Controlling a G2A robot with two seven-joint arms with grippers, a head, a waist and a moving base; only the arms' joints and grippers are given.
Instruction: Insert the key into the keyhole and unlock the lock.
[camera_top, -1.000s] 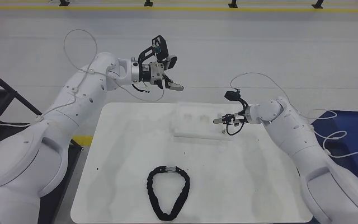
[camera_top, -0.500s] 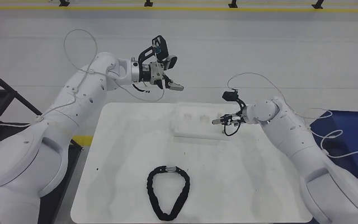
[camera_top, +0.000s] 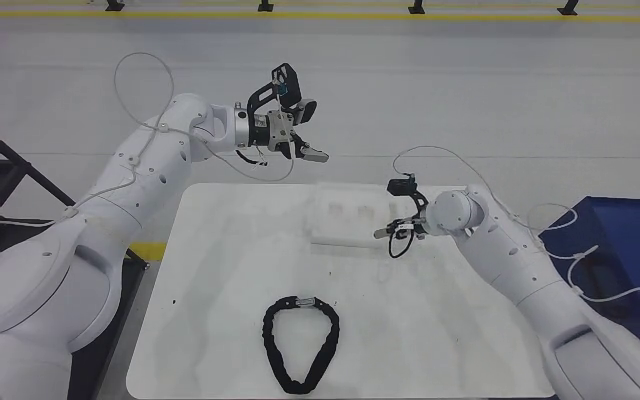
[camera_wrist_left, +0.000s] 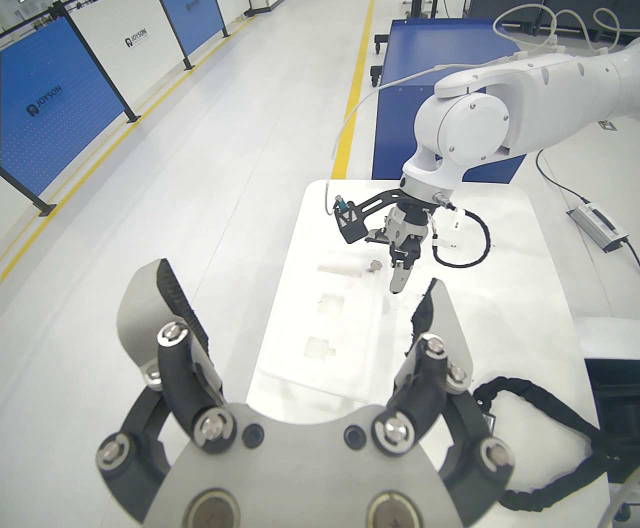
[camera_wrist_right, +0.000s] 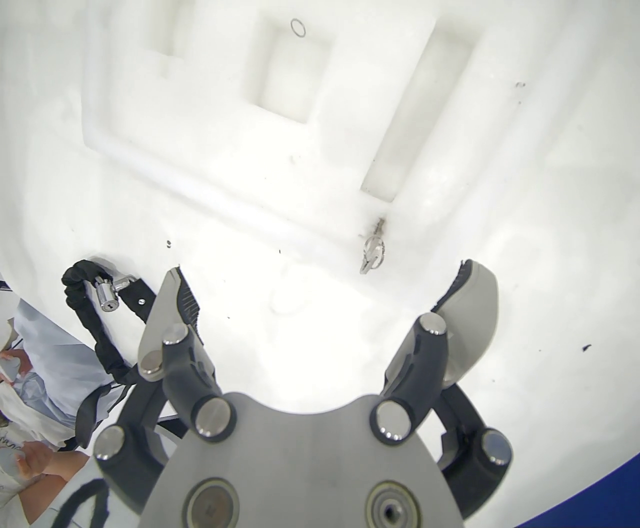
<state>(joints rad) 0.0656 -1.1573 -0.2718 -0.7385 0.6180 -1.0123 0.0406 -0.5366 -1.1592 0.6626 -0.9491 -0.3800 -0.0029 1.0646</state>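
The jaws of the right gripper (camera_wrist_right: 320, 275) stand wide apart and hold nothing. The key (camera_wrist_right: 373, 248) lies just in front of the fingertips, not between them, and nearer to one finger than to the other. It rests at the edge of the foam tray (camera_wrist_right: 350, 100), right beside the corner of a long narrow recess. The key is small, thin and silver, with a round wire ring on it. Its long axis runs from that recess corner toward the open jaws; which end is the blade I cannot tell.

The fingers (camera_wrist_right: 172, 305) are grey metal with black ribbed pads on the inner faces. The foam tray is a white, matte block with several rectangular recesses cut in it.

The left gripper (camera_wrist_left: 297, 280) also has its jaws apart and empty. In the top view it hangs in the air beyond the far edge of the table (camera_top: 450, 330), well apart from the key.

The lock (camera_top: 300, 340) lies near the front of the white table, well apart from the tray. It is a closed loop in a black fabric sleeve, joined by a short shiny metal cylinder (camera_wrist_right: 106, 295).
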